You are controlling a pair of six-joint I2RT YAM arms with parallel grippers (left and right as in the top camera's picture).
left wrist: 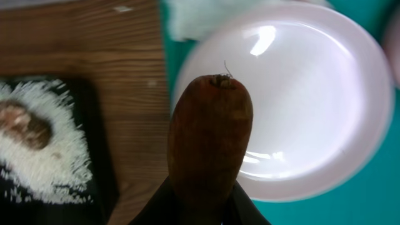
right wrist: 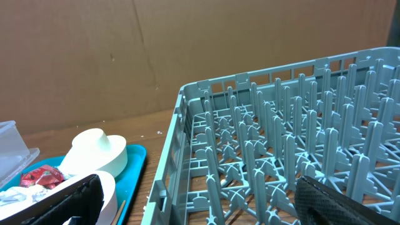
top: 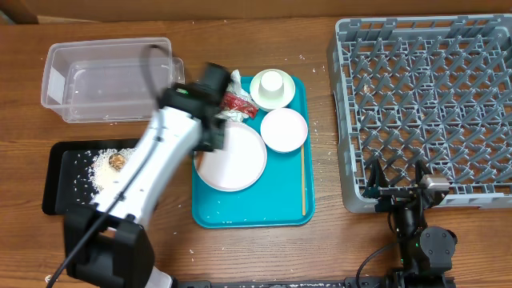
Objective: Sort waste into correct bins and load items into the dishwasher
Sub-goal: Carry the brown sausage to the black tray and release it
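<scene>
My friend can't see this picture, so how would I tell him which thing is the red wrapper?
Find the teal tray in the middle of the table. At its far left corner, the red wrapper lies among crumpled white napkins. It is the only red, shiny thing there; the dishes beside it are plain white.

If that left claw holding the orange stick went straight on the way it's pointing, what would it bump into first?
Probably the large white plate, near its rim: the carrot-like stick in the left gripper points there. Depth is unclear.
</scene>
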